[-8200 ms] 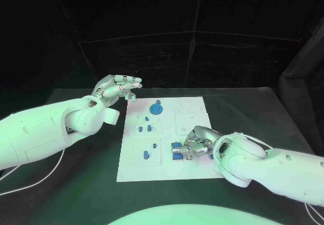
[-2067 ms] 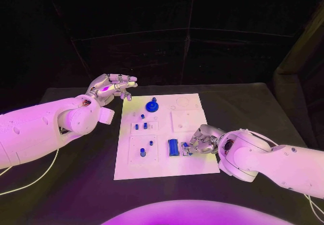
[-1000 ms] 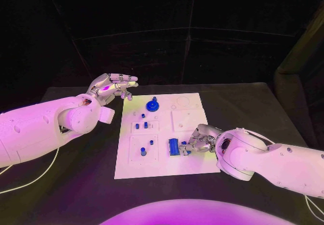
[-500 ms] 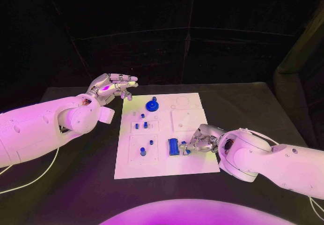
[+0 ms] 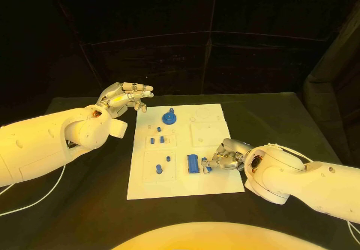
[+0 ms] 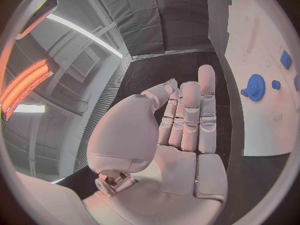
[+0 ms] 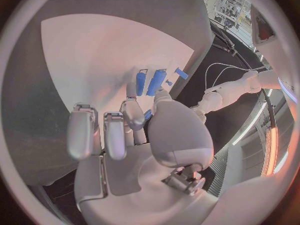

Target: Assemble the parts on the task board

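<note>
Head view: the right hand (image 5: 225,158) pinches a small blue part (image 5: 205,165) over the white task board (image 5: 183,151), now just beside the long blue block (image 5: 193,163); seating looks near. Left hand (image 5: 126,97) hovers empty.

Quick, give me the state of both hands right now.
Left hand: open, holding nothing, raised beside the task board's far left corner.
Right hand: pinching a small blue part over the board's near right area.
</note>
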